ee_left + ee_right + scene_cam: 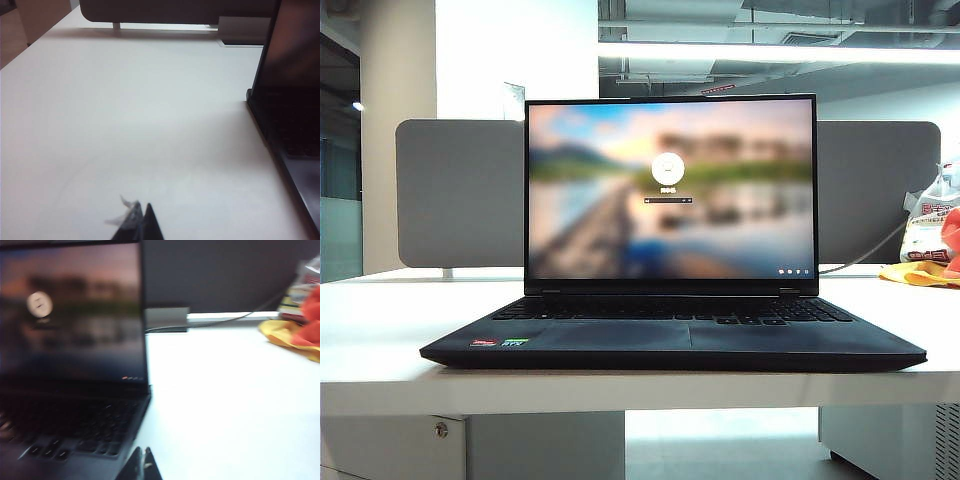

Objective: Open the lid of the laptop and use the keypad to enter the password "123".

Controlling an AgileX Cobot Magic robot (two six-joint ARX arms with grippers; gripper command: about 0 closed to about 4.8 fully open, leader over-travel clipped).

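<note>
Lid [670, 190] raised, login showing, password step in hand: left gripper [139, 222] and right gripper [141, 465], both closed and empty beside laptop [672, 340], need a fingertip over the keypad [760, 314]

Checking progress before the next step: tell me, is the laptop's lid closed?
No. In the exterior view the lid stands upright behind the keypad, its screen lit with a login page.

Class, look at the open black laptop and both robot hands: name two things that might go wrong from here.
1. The slim matte black laptop sits at the white table's front edge; a hard press might nudge it off.
2. The shut right hand hovers beside the black keypad; small keys invite wrong digits. The left hand is shut over bare table.
</note>
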